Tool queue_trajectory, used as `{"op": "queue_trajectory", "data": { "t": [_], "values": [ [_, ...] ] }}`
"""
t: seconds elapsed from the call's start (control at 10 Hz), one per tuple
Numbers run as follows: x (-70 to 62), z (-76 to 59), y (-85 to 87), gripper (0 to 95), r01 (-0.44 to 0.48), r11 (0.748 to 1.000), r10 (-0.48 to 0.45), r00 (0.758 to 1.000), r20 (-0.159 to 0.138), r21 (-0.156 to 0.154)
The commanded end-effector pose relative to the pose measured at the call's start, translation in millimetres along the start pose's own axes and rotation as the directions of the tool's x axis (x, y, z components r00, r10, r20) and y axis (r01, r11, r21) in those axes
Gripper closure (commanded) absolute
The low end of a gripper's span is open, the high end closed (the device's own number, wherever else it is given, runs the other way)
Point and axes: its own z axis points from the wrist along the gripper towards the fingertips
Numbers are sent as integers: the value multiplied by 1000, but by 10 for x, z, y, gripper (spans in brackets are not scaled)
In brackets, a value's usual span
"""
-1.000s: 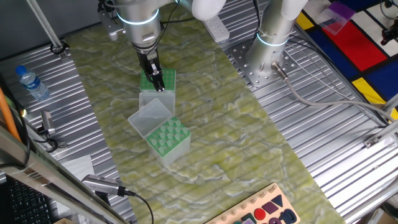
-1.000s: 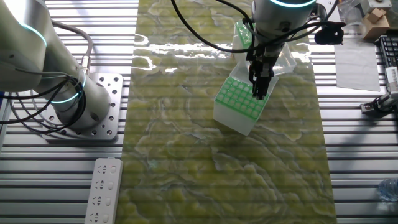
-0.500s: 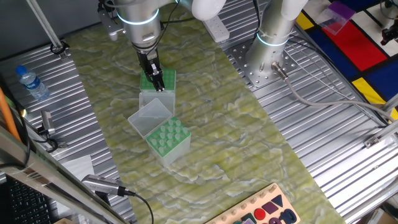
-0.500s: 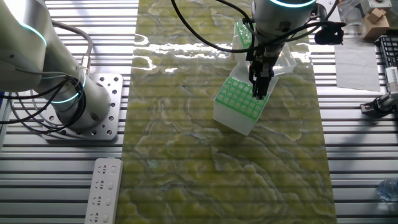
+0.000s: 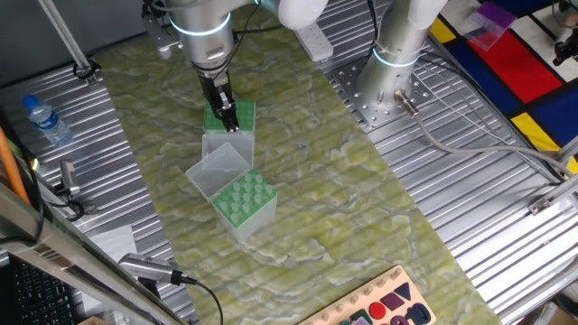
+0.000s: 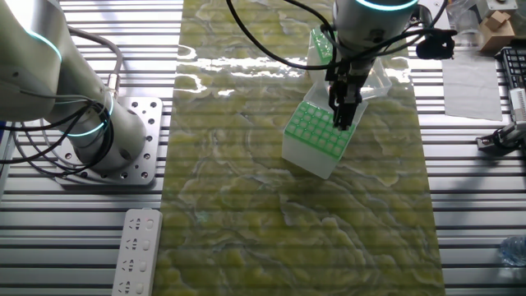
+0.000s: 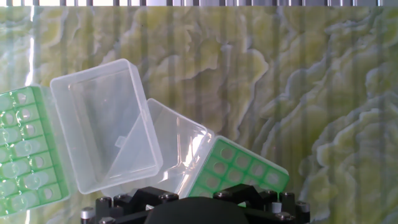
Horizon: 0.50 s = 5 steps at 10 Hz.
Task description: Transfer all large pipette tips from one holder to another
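your gripper [image 5: 231, 125] sits low over the far rack [image 5: 237, 115], jaws open; next, make the large pipette tips [image 5: 242, 200] grasp.

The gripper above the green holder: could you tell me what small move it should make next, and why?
Probably a short, straight descent: the two-finger gripper hangs upright over the green gridded plastic holder, whose clear hinged lid lies open, leaving its wells reachable. It grips no tip.
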Motion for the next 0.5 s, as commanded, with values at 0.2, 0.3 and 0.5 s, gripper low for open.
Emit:
{"op": "queue_trajectory", "data": {
  "t": [0.2, 0.3, 0.5],
  "values": [
    [-11, 6, 5, 950, 151, 985, -156, 986, -63, -84],
    [-11, 6, 5, 950, 149, 985, -154, 986, -64, -83],
    [-11, 6, 5, 950, 151, 985, -157, 985, -65, -84]
  ]
}}
